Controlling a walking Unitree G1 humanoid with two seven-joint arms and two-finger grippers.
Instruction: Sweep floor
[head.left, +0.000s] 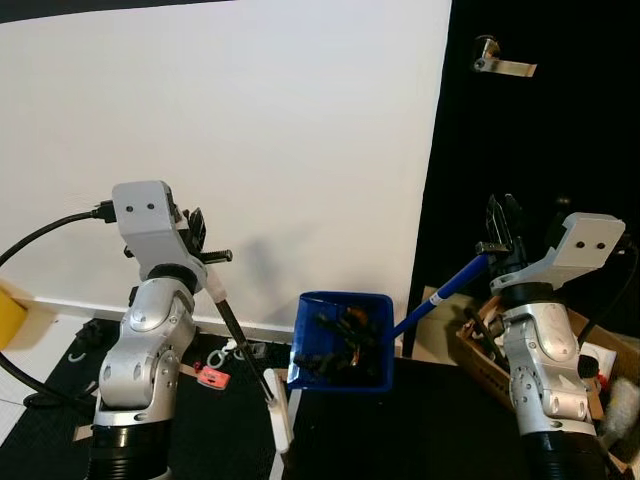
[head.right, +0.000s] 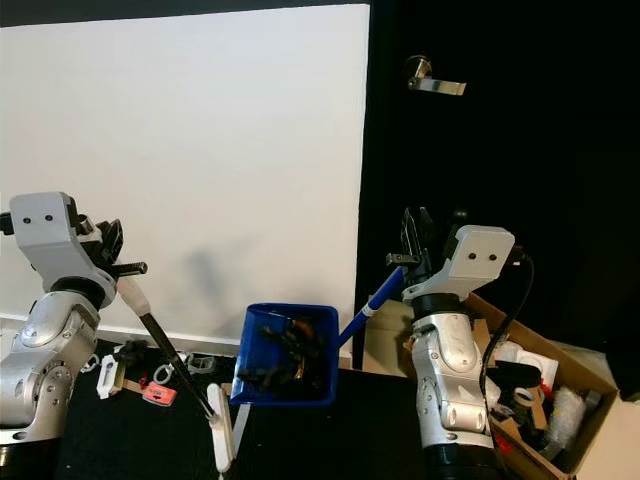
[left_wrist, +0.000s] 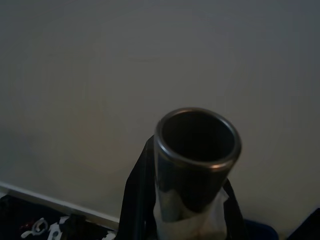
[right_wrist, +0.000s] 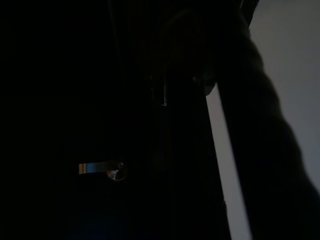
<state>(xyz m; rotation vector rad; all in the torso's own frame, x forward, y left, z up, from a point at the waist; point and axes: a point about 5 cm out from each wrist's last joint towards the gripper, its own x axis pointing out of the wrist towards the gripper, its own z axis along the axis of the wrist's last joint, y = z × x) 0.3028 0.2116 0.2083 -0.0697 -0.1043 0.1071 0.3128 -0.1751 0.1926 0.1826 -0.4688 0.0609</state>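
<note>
Holding the blue dustpan (head.left: 342, 342) raised by its handle, our right gripper (head.left: 503, 243) is pinched on the handle's upper end, beside the black door (head.right: 500, 150). Our left gripper (head.left: 196, 232) clamps the broom (head.left: 240, 345) shaft, whose white head hangs above the dark floor (head.left: 420, 430) just left of the dustpan. Dark debris lies inside the dustpan. More litter (head.left: 213, 375) remains on the floor left of the dustpan, near the white wall (head.left: 250, 150). We judge the pan should be kept level so nothing spills before emptying, perhaps into the cardboard box (head.right: 540, 400) right of the dustpan.
</note>
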